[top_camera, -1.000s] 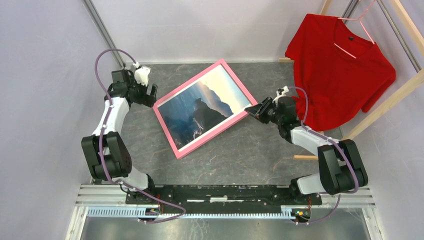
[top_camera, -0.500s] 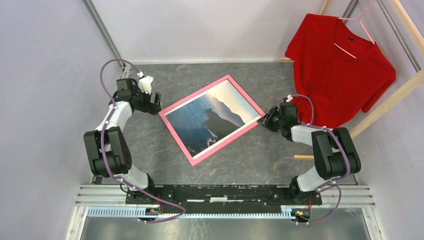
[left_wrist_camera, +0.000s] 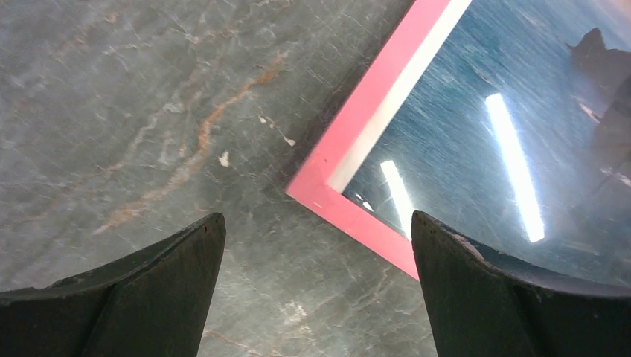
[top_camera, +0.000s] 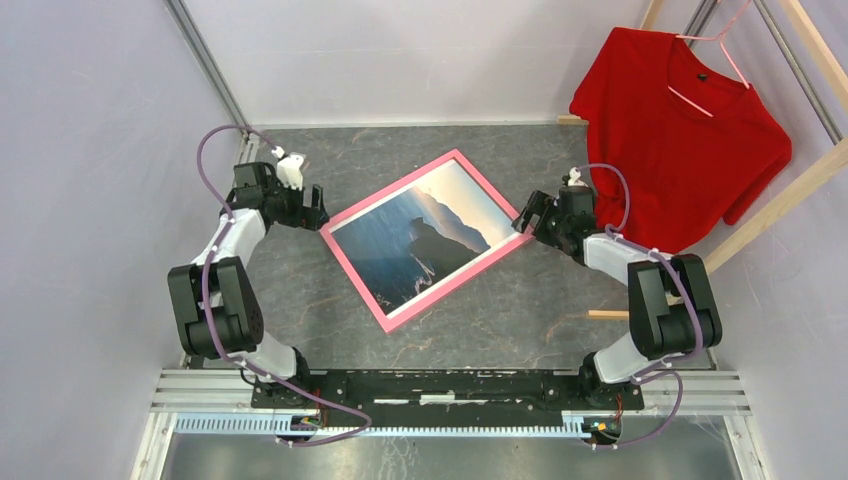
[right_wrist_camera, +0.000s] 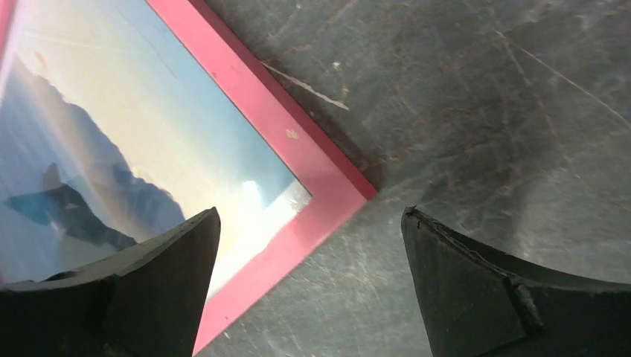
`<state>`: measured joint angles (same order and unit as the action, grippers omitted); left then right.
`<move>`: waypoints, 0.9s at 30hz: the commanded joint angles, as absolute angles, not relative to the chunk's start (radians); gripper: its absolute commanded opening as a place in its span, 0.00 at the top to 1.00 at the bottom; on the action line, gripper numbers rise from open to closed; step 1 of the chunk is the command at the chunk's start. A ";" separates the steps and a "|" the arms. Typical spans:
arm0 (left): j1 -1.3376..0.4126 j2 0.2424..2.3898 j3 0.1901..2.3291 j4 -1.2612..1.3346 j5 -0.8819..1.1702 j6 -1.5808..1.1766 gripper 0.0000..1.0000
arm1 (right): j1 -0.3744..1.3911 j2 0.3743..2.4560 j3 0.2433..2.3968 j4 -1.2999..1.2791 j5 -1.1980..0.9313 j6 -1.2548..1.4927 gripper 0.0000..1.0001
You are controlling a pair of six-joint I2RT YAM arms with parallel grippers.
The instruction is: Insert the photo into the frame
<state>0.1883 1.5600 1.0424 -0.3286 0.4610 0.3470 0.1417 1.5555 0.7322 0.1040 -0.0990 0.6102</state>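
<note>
Photo (top_camera: 425, 235) in frame (top_camera: 360, 277) — flat on tbl (top_camera: 500, 310)

Even, diffuse light from above is filling my overhead view, and the grey surface (top_camera: 500, 300) is carrying only faint, soft shadows. On my left wrist camera, two white streaks of glare are cutting across the photo (left_wrist_camera: 461, 134) inside the frame (left_wrist_camera: 364, 104). A smaller glint is showing on the right wrist view. Both wrist cameras are rendering their own fingers (left_wrist_camera: 149, 297) as dark, slightly soft shapes.
</note>
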 commanded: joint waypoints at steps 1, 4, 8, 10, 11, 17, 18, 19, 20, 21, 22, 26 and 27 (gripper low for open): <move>0.185 1.509 0.959 -0.207 0.514 0.201 0.00 | 0.137 1.464 0.741 0.023 0.022 0.498 0.02; 0.171 1.491 0.860 -0.044 0.478 0.064 0.00 | 0.138 1.377 0.714 0.029 0.178 0.444 0.02; 0.152 1.485 0.731 0.200 0.387 -0.092 0.00 | 0.138 1.260 0.548 0.249 0.467 0.298 0.02; 0.146 1.503 0.685 0.298 0.377 -0.104 0.00 | 0.138 1.221 0.443 0.391 0.586 0.218 0.02; 0.143 1.512 0.654 0.364 0.362 -0.118 0.00 | 0.139 1.214 0.409 0.444 0.630 0.165 0.02; 0.140 1.532 0.506 0.698 0.323 -0.105 0.00 | 0.134 1.236 0.300 0.592 0.746 0.064 0.02; 0.138 1.529 0.489 0.731 0.307 -0.091 0.00 | 0.134 1.241 0.278 0.634 0.742 0.052 0.02; 0.139 1.523 0.465 0.792 0.284 -0.084 0.00 | 0.135 1.246 0.255 0.662 0.745 0.046 0.02; 0.139 1.522 0.425 0.859 0.261 -0.090 0.00 | 0.135 1.249 0.223 0.712 0.761 0.047 0.02; 0.138 1.521 0.405 0.888 0.265 -0.084 0.00 | 0.134 1.251 0.189 0.777 0.765 0.038 0.02; 0.137 1.521 0.374 0.947 0.271 -0.082 0.00 | 0.134 1.251 0.157 0.830 0.767 0.025 0.02; 0.127 1.495 0.261 1.130 0.283 -0.068 0.00 | 0.133 1.252 0.022 1.081 0.764 0.015 0.02; 0.120 1.490 0.222 1.193 0.283 -0.054 0.00 | 0.133 1.263 0.007 1.124 0.766 0.017 0.02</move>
